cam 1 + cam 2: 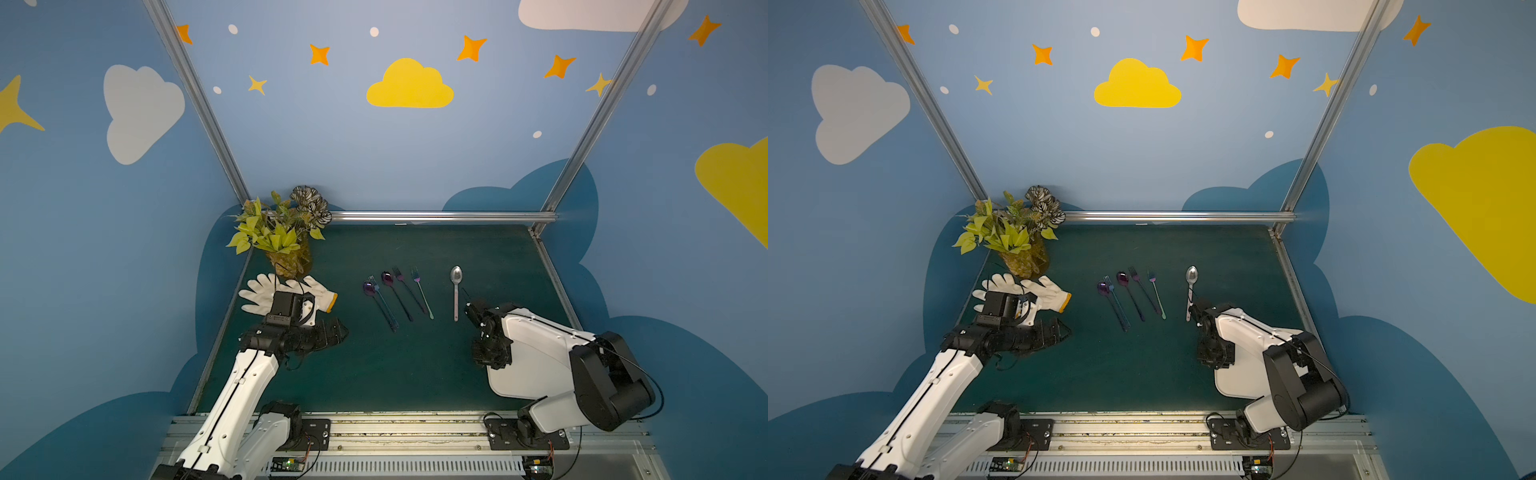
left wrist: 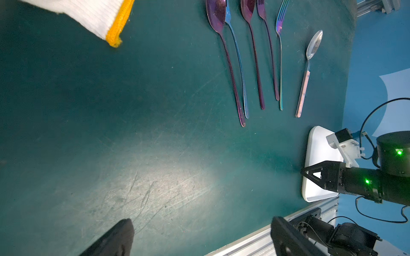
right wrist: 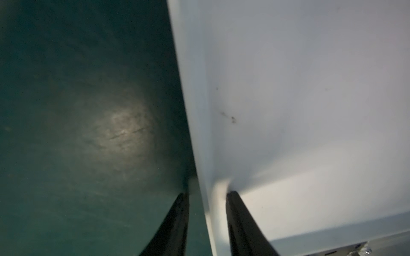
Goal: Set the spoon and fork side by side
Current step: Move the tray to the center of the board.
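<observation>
Green table (image 1: 415,374): our left gripper (image 2: 202,221) hovers, jaws spread, empty. Mid-table the iridescent fork (image 2: 280,66) lies flat, the silver spoon (image 2: 303,88) near it but apart. Both look thin, stiff, slick; we'd pinch the spoon's pink handle. Our right gripper (image 3: 208,192) straddles the rim of the white tray (image 3: 310,88); clamped or not, we cannot tell.

On the dark green mat (image 1: 415,365), a leafy yellow-green potted plant (image 1: 276,235) stands just behind white orange-cuffed knit gloves (image 1: 255,293), well apart from a white plastic tray (image 1: 536,365).
</observation>
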You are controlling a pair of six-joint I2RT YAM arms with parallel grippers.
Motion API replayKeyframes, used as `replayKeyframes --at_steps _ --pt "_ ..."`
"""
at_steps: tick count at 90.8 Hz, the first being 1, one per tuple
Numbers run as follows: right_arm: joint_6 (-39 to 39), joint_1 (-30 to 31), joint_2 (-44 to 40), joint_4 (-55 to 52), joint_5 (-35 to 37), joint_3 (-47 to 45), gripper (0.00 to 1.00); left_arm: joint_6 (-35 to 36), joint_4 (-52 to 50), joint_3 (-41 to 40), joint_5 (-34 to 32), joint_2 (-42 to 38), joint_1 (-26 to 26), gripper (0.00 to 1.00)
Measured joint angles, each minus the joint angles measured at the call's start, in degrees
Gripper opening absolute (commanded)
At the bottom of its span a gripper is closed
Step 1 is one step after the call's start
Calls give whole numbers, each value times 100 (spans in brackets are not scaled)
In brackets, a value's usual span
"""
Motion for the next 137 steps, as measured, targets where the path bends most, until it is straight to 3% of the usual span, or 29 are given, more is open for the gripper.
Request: replayKeyframes --at_steps 8,27,51,80,95,107,129,137 --pt "-57 0 50 85 103 7 0 4 13 -44 -7 2 -33 100" --pt "-87 321 136 -103 341 208 0 31 63 -74 -55 -61 -96 100" --pt "1086 1971 323 -490 -20 1707 0 55 208 -144 -98 -236 -138 100" --pt "2090 3550 2529 -612 -348 3963 0 72 297 -153 -50 -267 -168 100" --pt "2352 3891 3515 -684 -520 5145 0 76 315 -153 31 -267 -214 100" --pt "2457 3954 3805 -752 -695 5525 0 72 286 -164 -61 -238 -214 100" --pt "2411 3921 3858 -675 -933 5547 36 68 299 -164 -92 -105 -225 100" --pt "2264 3875 3757 -542 -975 5447 45 68 313 -164 -13 -31 -240 100"
